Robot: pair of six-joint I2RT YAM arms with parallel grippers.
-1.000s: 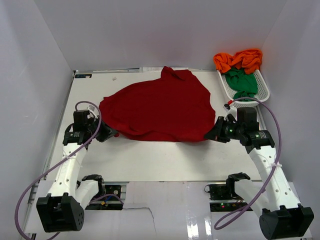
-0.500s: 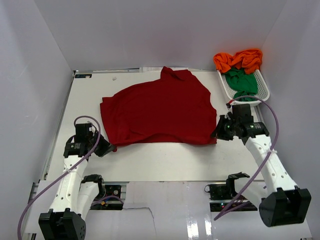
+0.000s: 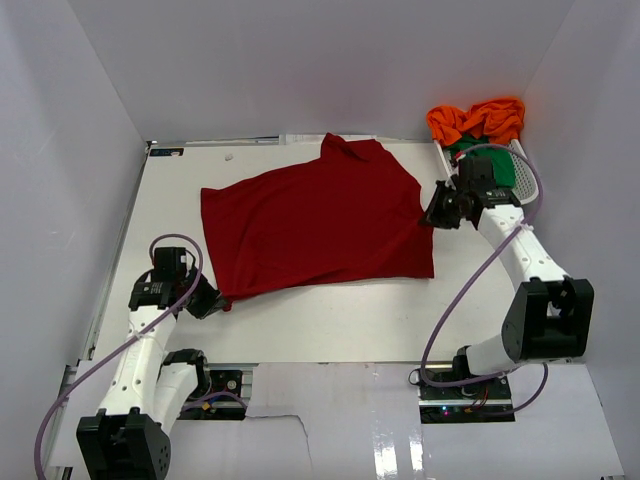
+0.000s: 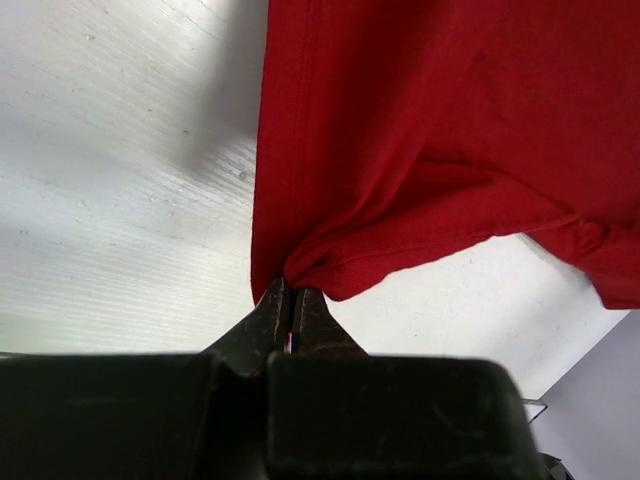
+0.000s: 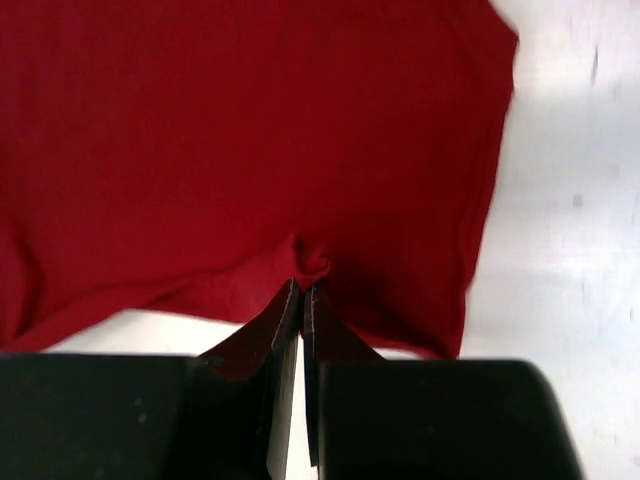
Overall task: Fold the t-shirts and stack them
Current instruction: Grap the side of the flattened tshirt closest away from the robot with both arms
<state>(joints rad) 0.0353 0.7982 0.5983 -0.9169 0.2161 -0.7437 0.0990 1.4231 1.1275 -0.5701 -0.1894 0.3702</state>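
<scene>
Pinching the near-left corner of the dark red shirt (image 3: 315,225) with the left fingers (image 4: 262,325), pressed tight on the hem. Gripping its right edge the same way with the right fingers (image 5: 265,330). Holding it spread flat mid-worktop (image 3: 330,320). Also spotting an orange shirt (image 3: 478,118) and green shirt (image 3: 506,168) heaping in the white basket (image 3: 527,185), far right, just behind the right arm.

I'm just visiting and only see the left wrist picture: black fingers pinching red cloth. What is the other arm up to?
Observer: The right gripper is shut on the same dark red shirt, pinching its right-hand edge.
Operator: Are there other clothes around?
Observer: Yes, an orange shirt and a green shirt are piled in a white basket at the far right.
Operator: How does the red one lie overall?
Observer: From above it is spread wide on the table, with its collar toward the right side.
</scene>
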